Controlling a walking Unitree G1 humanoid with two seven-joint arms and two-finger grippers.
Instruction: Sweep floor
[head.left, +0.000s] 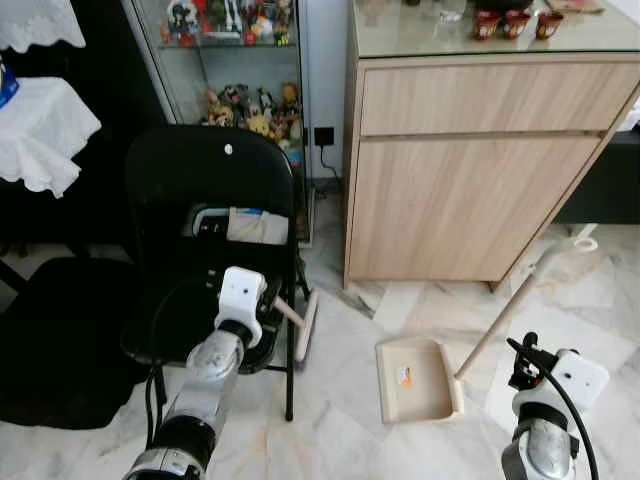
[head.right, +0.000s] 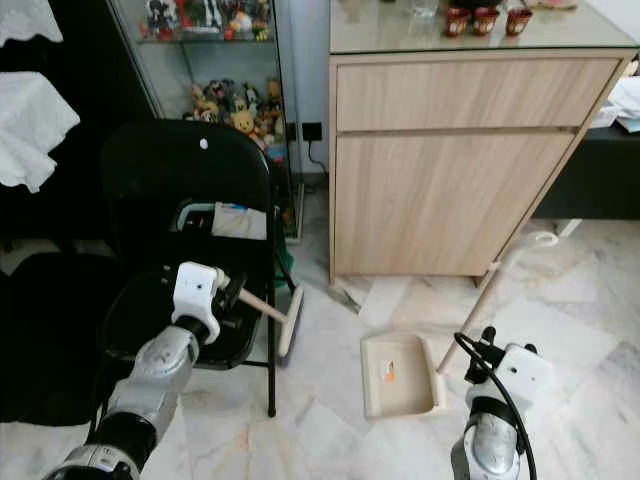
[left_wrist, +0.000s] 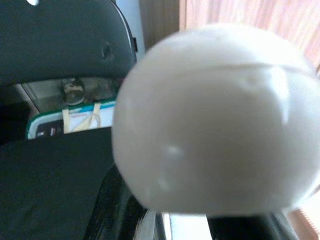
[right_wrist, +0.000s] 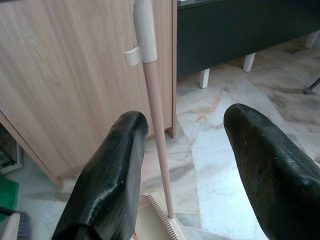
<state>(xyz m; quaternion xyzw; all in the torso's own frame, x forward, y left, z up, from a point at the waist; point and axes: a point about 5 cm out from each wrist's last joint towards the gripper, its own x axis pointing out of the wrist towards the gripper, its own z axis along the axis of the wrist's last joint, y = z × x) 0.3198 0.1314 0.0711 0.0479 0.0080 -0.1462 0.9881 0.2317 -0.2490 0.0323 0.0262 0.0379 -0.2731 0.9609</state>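
Right tool (right_wrist: 182, 165) gapes short of dustpan handle (right_wrist: 155, 110); left tool (head.right: 228, 295) clamps brush (head.right: 272, 312).

cream dustpan (head.left: 417, 380) flat on marble floor (head.left: 350, 440), handle tilted; short broom (head.left: 303, 325) beside chair (head.left: 200, 190).

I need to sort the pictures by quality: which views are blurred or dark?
Left wrist view: the broom handle's end is a blurred white blob, far out of focus. Right wrist view: sharp, evenly lit dustpan handle. Eye views: the black chair loses detail in shade.
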